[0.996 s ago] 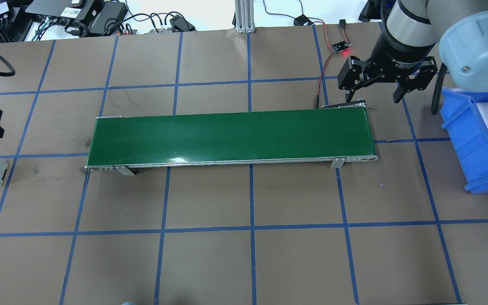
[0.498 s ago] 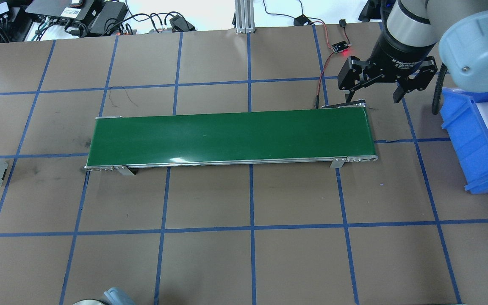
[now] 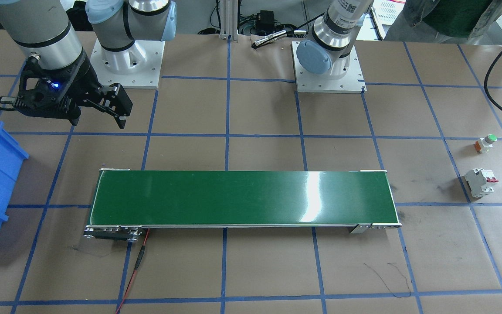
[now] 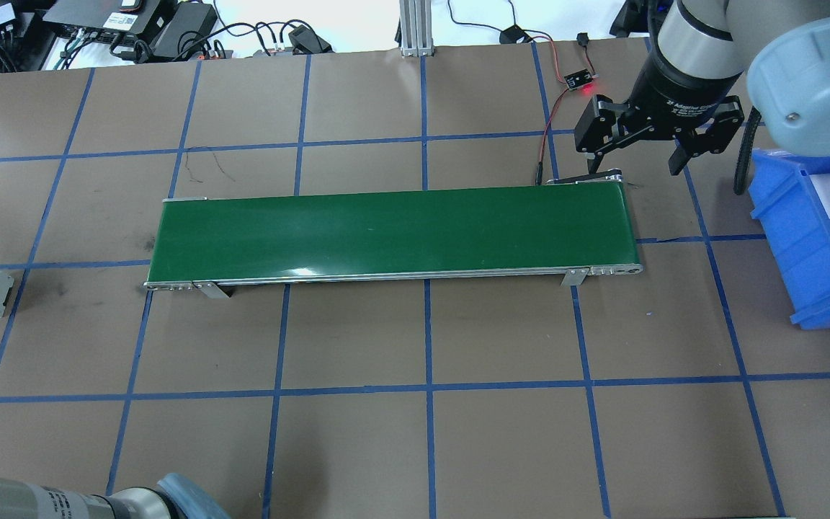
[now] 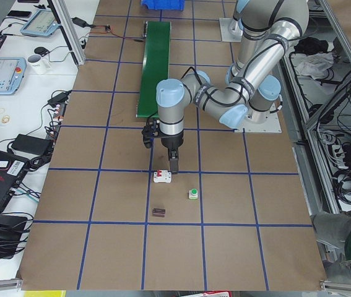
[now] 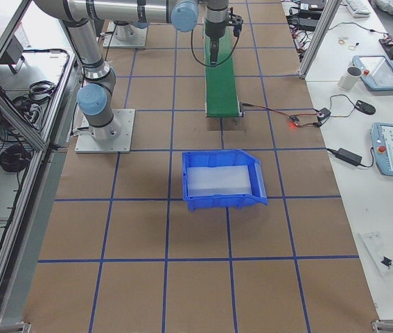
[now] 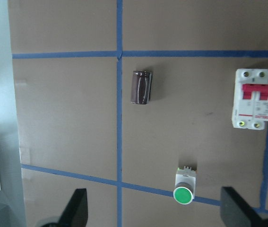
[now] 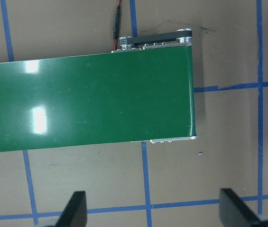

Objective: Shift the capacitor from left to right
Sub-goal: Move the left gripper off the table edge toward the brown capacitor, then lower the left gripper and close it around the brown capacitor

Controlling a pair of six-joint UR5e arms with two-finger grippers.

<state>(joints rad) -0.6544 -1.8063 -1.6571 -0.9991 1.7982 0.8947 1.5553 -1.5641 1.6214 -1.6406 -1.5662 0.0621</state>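
**Left arm gone from the overhead's left edge, now above the parts**

Since a second ago my left gripper [image 7: 153, 210] has left the overhead view's left edge, and my left arm's elbow has come in at that view's lower left corner. The gripper's fingers stand wide apart at the bottom of the wrist view, holding nothing.

The capacitor [image 7: 141, 87] lies on its side on the table [image 7: 67, 118] in the upper middle of that frame, just right of a blue tape line. It is well above the fingers and nearer the left one. The white breaker [image 7: 252, 98] lies at its right, and the green button [image 7: 184, 188] is lower, between my fingers.

My right gripper [image 4: 634, 164] has not moved. It hangs spread and empty by the upper right end of the green belt [image 4: 393, 234].
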